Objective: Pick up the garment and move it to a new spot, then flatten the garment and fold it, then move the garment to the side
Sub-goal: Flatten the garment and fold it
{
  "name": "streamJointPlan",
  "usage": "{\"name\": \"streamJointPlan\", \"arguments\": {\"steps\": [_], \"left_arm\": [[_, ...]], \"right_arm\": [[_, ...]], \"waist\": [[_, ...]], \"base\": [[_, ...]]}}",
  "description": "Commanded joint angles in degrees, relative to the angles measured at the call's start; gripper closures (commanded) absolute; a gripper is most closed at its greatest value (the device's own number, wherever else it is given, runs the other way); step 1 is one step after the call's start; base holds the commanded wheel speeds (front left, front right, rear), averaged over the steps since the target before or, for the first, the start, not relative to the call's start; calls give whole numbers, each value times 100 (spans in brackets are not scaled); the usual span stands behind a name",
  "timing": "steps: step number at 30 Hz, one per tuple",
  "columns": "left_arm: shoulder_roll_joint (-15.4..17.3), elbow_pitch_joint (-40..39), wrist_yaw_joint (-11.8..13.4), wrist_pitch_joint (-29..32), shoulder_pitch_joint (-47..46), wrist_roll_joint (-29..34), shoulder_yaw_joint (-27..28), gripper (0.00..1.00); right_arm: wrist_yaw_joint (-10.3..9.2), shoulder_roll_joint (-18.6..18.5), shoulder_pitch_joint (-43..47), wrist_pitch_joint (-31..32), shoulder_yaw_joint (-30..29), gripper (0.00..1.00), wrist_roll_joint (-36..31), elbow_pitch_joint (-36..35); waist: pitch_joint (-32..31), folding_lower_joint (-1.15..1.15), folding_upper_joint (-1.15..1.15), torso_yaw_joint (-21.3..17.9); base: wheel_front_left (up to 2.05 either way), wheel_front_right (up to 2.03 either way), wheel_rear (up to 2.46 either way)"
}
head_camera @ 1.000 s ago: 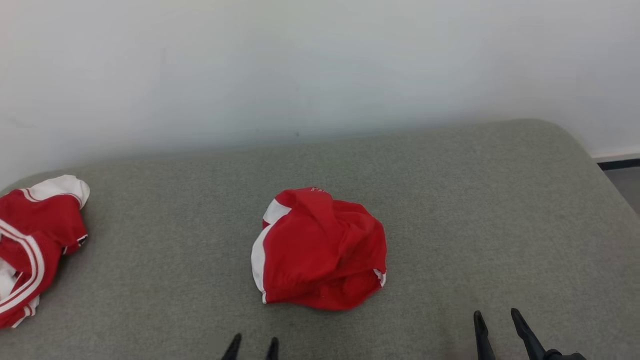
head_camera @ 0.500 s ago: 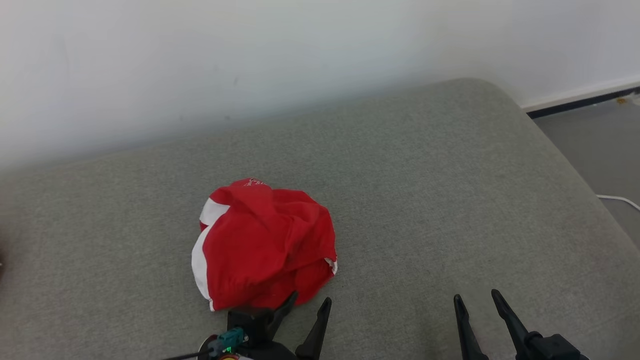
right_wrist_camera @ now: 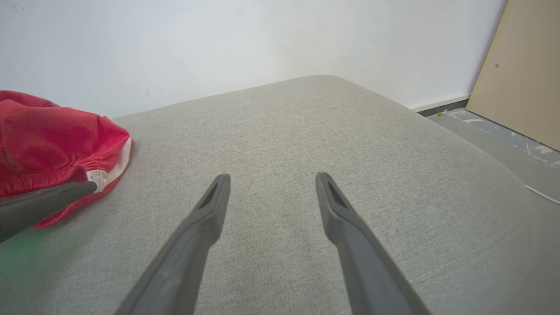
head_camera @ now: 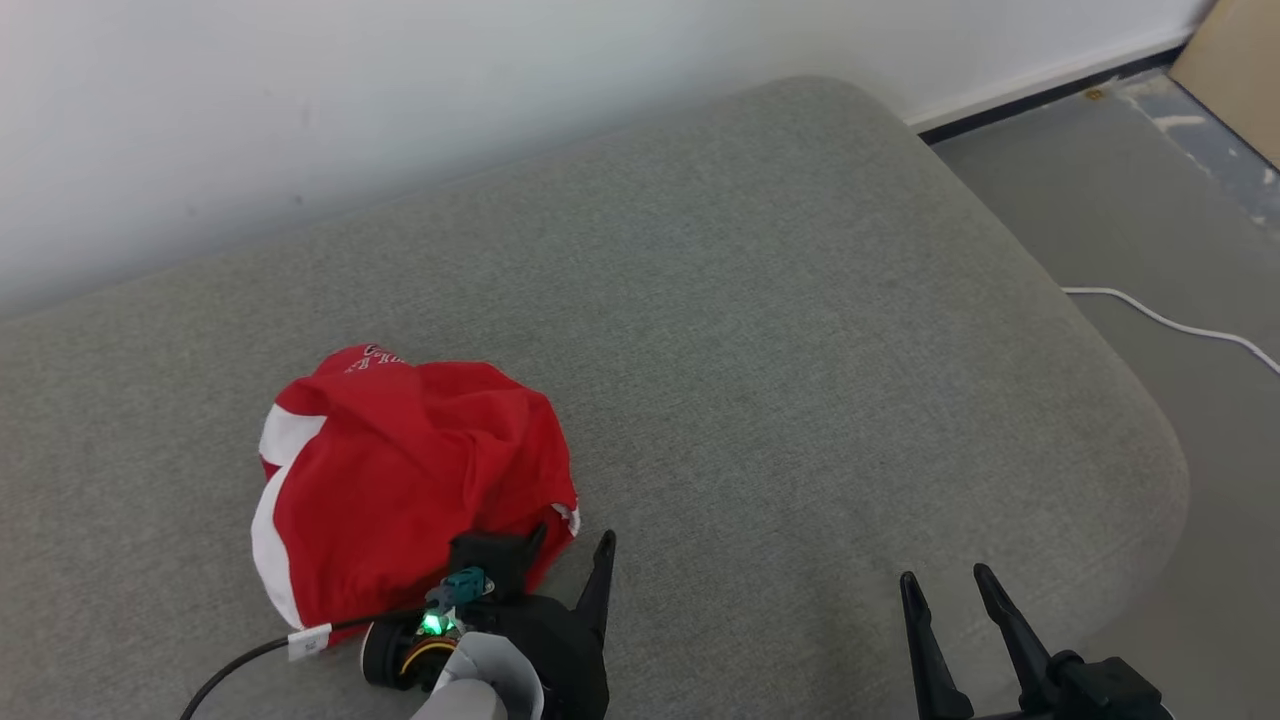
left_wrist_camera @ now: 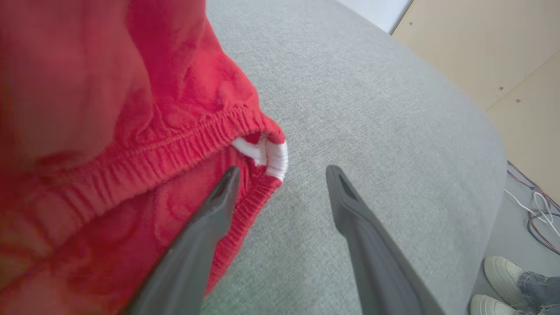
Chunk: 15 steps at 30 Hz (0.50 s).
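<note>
On the grey cushion (head_camera: 800, 300) the left gripper (left_wrist_camera: 282, 169) — spread astride the elastic hem of the garment (head_camera: 400, 480) — should sink deeper before pinching; right gripper (head_camera: 943, 575) spread too.

The garment (head_camera: 400, 480) lies on the left of the surface (head_camera: 800, 300), which backs onto a wall (head_camera: 400, 100). The left pincer (head_camera: 572, 538) is at the garment's near right corner, one finger (left_wrist_camera: 210, 218) over its hem, the other over bare surface. The right pincer (head_camera: 943, 575) is well to the right. The floor (head_camera: 1150, 200) to the right carries a cable (head_camera: 1170, 322).
</note>
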Motion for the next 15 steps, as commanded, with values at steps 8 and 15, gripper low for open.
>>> {"name": "streamJointPlan", "arguments": {"steps": [8,15], "left_arm": [[18,419,567,-212,-425,-186,-56,0],[11,491,454,-478,-666,-389,-221,100]], "right_arm": [[-12,1,-82,-108,33,0,161,87],[-12,1,-89,-151,-8,0,219,126]], "waist": [[296,-1,-1,-408],[264,-1,-1,-316]], "base": [[0,0,0],[0,0,0]]}}
